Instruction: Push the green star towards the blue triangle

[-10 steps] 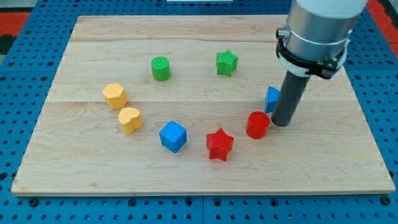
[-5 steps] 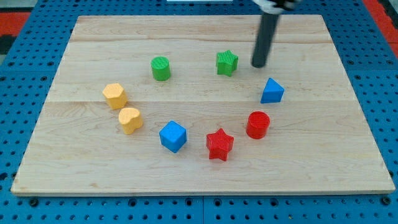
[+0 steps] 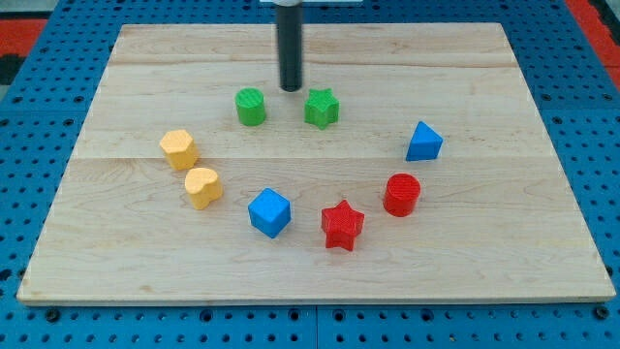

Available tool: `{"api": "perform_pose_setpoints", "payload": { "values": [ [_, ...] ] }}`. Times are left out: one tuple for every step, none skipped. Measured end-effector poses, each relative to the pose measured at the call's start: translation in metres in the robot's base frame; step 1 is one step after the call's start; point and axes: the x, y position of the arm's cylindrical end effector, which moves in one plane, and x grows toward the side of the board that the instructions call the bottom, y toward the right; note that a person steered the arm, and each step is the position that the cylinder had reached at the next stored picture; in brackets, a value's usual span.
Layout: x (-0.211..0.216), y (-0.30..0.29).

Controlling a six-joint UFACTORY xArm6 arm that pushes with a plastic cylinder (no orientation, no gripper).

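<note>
The green star (image 3: 322, 108) lies on the wooden board (image 3: 310, 58) a little above the middle. The blue triangle (image 3: 423, 142) lies to its right and slightly lower, well apart from it. My tip (image 3: 291, 89) stands just above and to the left of the green star, between it and the green cylinder (image 3: 251, 107). I cannot tell whether the tip touches the star.
A red cylinder (image 3: 401, 194) and a red star (image 3: 342, 225) lie below the blue triangle. A blue cube (image 3: 269, 212) sits at the lower middle. Two yellow blocks (image 3: 179, 149) (image 3: 201, 187) lie at the left.
My tip has swung from beside the blue triangle up and leftwards past the green star. The green star has shifted left and slightly down.
</note>
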Motion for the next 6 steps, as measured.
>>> {"api": "perform_pose_setpoints", "payload": {
  "values": [
    [0.019,0.012],
    [0.044,0.035],
    [0.057,0.033],
    [0.062,0.070],
    [0.062,0.057],
    [0.037,0.017]
  ]
}}
